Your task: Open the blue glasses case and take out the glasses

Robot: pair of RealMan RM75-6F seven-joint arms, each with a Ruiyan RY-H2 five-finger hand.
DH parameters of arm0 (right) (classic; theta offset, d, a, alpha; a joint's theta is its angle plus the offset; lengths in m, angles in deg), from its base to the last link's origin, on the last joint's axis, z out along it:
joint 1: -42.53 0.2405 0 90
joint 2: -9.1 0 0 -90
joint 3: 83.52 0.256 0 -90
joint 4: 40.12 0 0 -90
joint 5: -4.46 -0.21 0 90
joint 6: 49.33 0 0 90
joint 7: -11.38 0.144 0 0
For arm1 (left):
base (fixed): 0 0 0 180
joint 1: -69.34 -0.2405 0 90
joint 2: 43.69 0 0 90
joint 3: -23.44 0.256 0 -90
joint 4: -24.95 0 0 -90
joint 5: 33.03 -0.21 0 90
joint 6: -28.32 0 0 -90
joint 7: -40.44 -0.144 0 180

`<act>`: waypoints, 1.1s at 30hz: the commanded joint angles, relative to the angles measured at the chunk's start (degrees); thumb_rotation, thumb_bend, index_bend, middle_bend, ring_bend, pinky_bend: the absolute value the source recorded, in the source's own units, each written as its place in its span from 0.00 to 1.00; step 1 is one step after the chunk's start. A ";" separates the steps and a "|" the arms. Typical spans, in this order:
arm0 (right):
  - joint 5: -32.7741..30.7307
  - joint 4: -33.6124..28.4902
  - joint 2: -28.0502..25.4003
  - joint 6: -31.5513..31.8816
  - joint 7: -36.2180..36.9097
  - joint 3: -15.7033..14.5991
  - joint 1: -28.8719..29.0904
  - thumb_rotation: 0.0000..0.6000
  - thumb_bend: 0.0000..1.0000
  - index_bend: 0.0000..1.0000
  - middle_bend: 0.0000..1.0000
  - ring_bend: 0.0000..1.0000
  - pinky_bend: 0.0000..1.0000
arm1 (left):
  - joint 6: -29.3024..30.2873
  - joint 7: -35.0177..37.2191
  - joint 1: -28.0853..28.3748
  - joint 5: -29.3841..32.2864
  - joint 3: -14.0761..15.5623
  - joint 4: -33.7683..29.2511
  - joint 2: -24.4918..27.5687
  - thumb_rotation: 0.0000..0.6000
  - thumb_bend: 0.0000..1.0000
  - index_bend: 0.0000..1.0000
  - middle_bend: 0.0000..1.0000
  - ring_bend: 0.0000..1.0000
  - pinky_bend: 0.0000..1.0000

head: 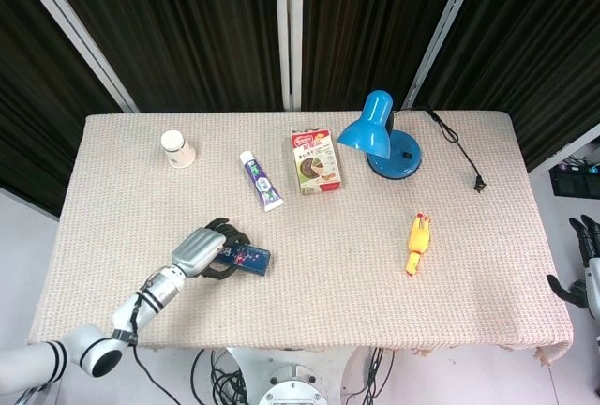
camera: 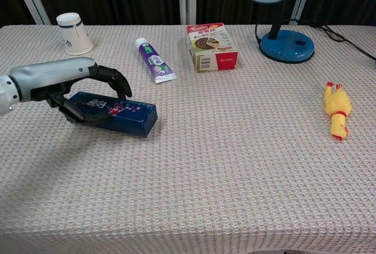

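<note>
On the woven beige-clothed desk (camera: 235, 166), the blue rectangular glasses case (camera: 114, 113) lies near the front left with the left hand (camera: 70, 83) over its left end. Behind it, left to right, stand the white paper cup (camera: 74, 32), purple-and-white tube (camera: 155, 60), red-and-green snack box (camera: 211, 46) and blue desk lamp (camera: 285, 36) (cord trailing right). The yellow rubber chicken (camera: 336, 110) lies far right, well apart.
</note>
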 commanded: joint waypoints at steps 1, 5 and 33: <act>0.05 0.02 0.02 0.01 0.03 0.00 0.02 1.00 0.18 0.00 0.00 0.00 0.00 | -1.43 -0.32 0.43 1.85 -0.77 -1.52 0.84 1.00 0.57 0.32 0.64 0.22 0.12; 0.10 -0.01 -0.01 0.06 0.02 -0.01 0.02 1.00 0.18 0.00 0.00 0.00 0.00 | -3.28 -0.77 0.81 4.49 -1.44 -3.14 1.61 1.00 0.57 0.32 0.66 0.23 0.12; -0.68 1.49 0.62 -1.58 1.04 -0.16 0.38 1.00 0.18 0.00 0.00 0.00 0.00 | -11.46 -10.83 7.33 17.41 -4.60 -4.97 2.56 1.00 0.55 0.22 0.22 0.10 0.11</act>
